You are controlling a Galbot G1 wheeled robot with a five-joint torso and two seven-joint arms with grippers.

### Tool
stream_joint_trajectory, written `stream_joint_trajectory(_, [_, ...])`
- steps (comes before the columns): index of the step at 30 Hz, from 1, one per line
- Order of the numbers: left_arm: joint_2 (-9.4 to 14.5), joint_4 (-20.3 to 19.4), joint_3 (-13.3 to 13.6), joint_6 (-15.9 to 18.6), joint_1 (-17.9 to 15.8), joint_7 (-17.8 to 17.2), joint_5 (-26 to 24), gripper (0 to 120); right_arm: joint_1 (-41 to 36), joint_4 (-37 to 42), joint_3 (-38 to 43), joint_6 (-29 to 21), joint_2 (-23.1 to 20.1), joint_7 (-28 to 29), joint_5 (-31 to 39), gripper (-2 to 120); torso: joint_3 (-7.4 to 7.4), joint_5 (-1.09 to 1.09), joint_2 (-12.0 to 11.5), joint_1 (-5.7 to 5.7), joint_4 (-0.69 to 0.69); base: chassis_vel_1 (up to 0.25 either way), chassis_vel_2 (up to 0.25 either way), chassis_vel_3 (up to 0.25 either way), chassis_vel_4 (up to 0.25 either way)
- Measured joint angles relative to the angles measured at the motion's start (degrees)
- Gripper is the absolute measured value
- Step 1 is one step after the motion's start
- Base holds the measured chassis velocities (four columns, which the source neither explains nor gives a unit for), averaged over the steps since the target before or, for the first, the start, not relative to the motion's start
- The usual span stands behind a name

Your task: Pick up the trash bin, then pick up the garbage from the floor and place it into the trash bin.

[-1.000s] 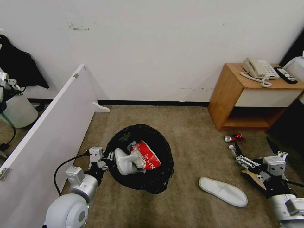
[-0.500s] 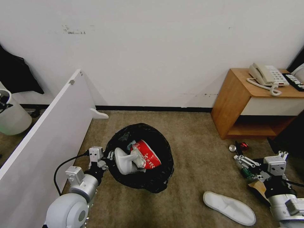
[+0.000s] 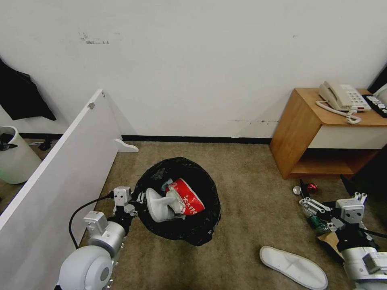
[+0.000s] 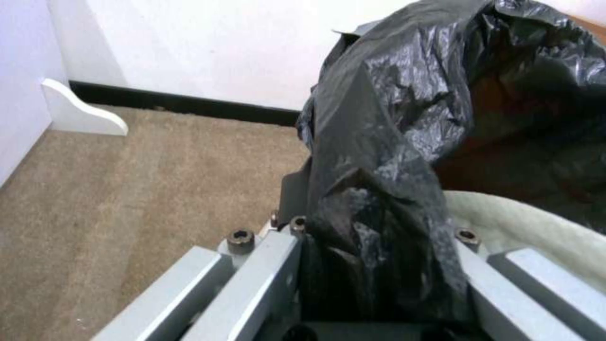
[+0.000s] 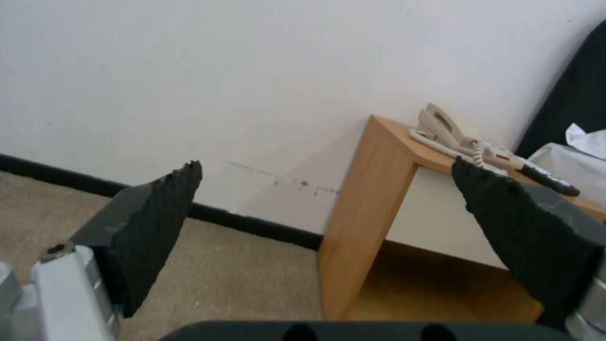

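From the head camera, the left gripper [image 3: 139, 200] is clamped on the near-left edge of the trash bin [image 3: 177, 199], pinching the crinkly black liner so the bin can travel with the robot and sit open-mouthed beside the arm. Just past that gripper, inside the bin, lie a white slipper [image 3: 155, 206] and a crushed red-and-white carton [image 3: 187, 198], so part of the garbage is in already. Well across the short-pile brown carpet, the right gripper [image 3: 324, 195] hangs low with its fingers spread wide and nothing between them. Close under it lies a green-labelled bottle [image 3: 318, 224], a brown paper bag [image 3: 330, 239] pokes out from beneath its wrist, a red can [image 3: 306, 188] rests just beyond its left fingertip, and a second flat white slipper [image 3: 293, 267] lies on the floor nearer the robot. I judge the open pose suits collecting one of these pieces.

In the left wrist view, the glossy, wrinkled liner is bunched between the grey metal fingers [image 4: 259, 279], with the soft pale slipper [image 4: 537, 227] just beside it, inside the bin.

In the right wrist view, two dark, rough-faced pads [image 5: 158, 227] stand far apart, framing a smooth wooden bedside cabinet [image 5: 378, 213] ahead against the white wall, a beige telephone [image 5: 445, 128] on top.
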Motion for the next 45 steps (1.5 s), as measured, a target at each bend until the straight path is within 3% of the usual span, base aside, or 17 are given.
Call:
stream_joint_trajectory(39, [-0.9, 0.0, 0.4, 0.6, 0.3, 0.5, 1.3, 4, -0.5, -0.4, -0.9, 1.3, -0.3, -0.4, -0.1, 100, 0.00, 0.00, 0.0, 0.00, -0.04, -0.024, -0.026, -0.025, -0.029])
stream_joint_trajectory(42, [-1.0, 0.1, 0.4, 0.6, 0.3, 0.5, 1.3, 4, -0.4, -0.5, -1.0, 1.3, -0.2, -0.4, -0.1, 100, 0.00, 0.00, 0.0, 0.00, 0.03, -0.040, -0.011, -0.010, -0.030])
stream_joint_trajectory(45, [-1.1, 0.1, 0.4, 0.5, 0.3, 0.5, 1.4, 4, -0.4, -0.5, -1.0, 1.4, -0.2, -0.4, -0.1, 100, 0.00, 0.00, 0.0, 0.00, 0.01, 0.000, 0.000, 0.000, 0.000])
